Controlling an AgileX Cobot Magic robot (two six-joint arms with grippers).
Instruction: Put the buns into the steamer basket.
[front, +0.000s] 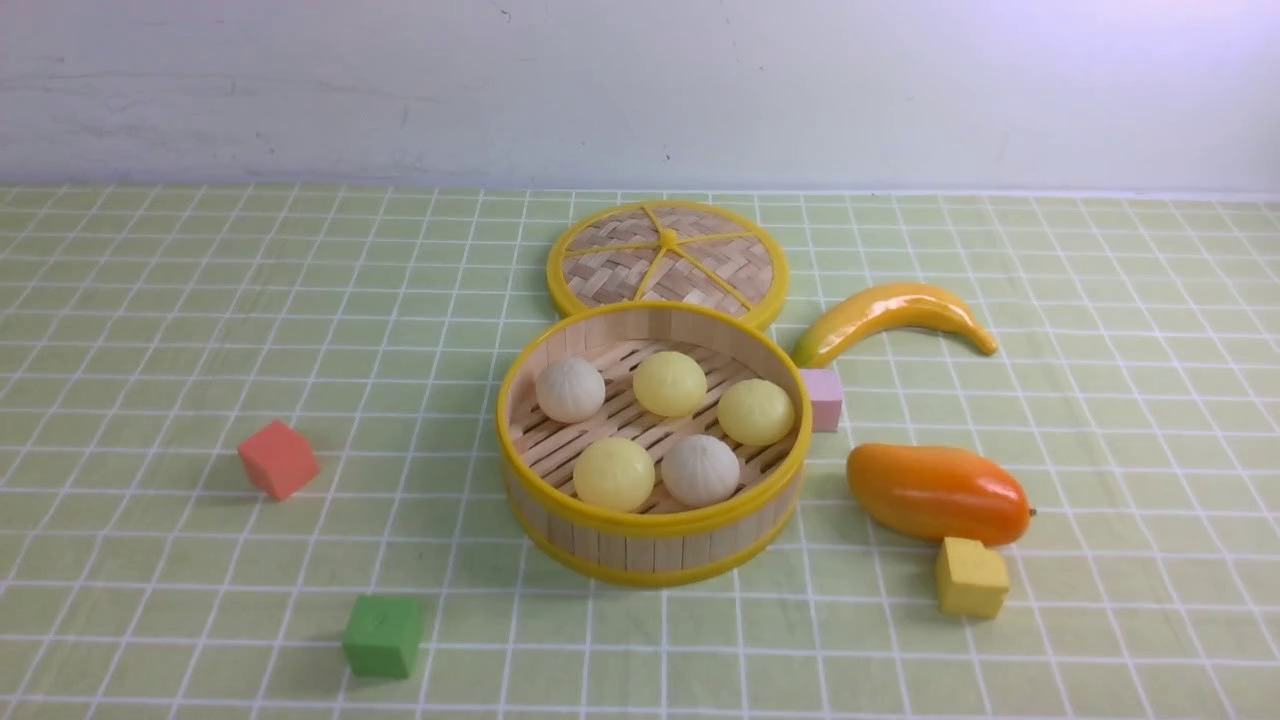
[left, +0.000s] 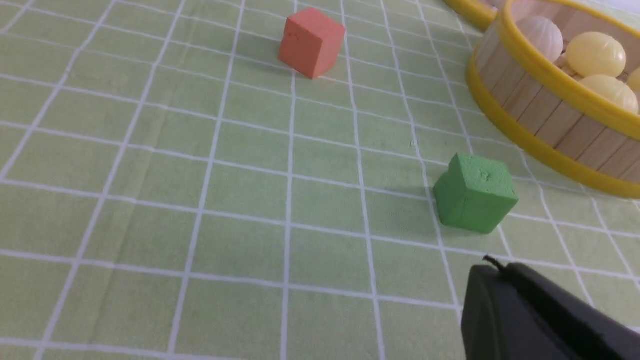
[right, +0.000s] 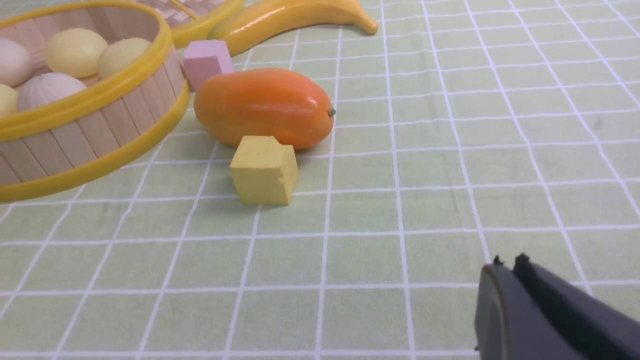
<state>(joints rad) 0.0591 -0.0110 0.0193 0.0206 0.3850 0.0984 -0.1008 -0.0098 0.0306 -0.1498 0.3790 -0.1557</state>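
- All five buns (front: 665, 427) sit inside the steamer basket (front: 652, 519): two off-white pleated, three pale yellow. I'd call the task done.
- Left gripper (left: 492, 265) has its jaws pressed together, holding nothing, low over the cloth near the green cube (left: 475, 193).
- Right gripper (right: 507, 262) is closed and empty too, well apart from the yellow cube (right: 264, 170) and mango (right: 263, 107).
- Risk: if I swing the left arm inward I could clip the green cube or nudge the basket wall and jostle the buns.
- Same on the right: a low sweep could knock the yellow cube into the mango.
- Lid (front: 667, 260) lies flat behind the basket, touching it or nearly; can't tell which.
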